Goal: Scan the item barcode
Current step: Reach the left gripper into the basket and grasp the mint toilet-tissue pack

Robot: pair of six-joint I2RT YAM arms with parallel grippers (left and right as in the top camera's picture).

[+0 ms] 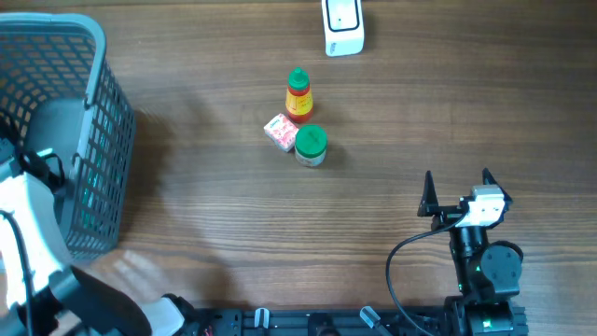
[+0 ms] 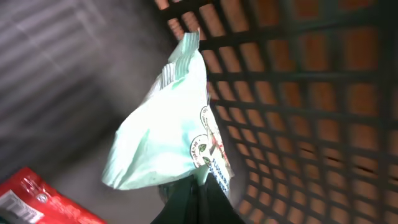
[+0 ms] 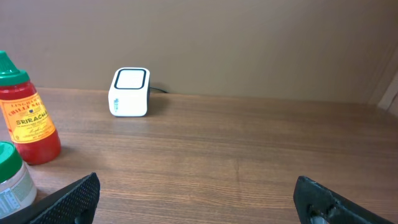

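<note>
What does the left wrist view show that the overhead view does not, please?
Only the left wrist: the left gripper shut on a pale green packet, with a red packet near it. Only the overhead: the scanner, sriracha bottle, green-lidded jar, pink box and open right gripper. Both: the grey basket.

My left tool (image 2: 197,190) is only a dark wedge cut off by the bottom edge at my left wrist. From overhead it is out of sight inside the grey plastic mesh basket (image 1: 104,140), which the left edge crops. The pale mint foil pouch (image 2: 161,130) carries print too blurred to read. A red glossy packet (image 2: 37,199) runs off the bottom corner. At my right wrist, the green-lidded white jar (image 3: 9,177) is clipped by the left edge.
</note>
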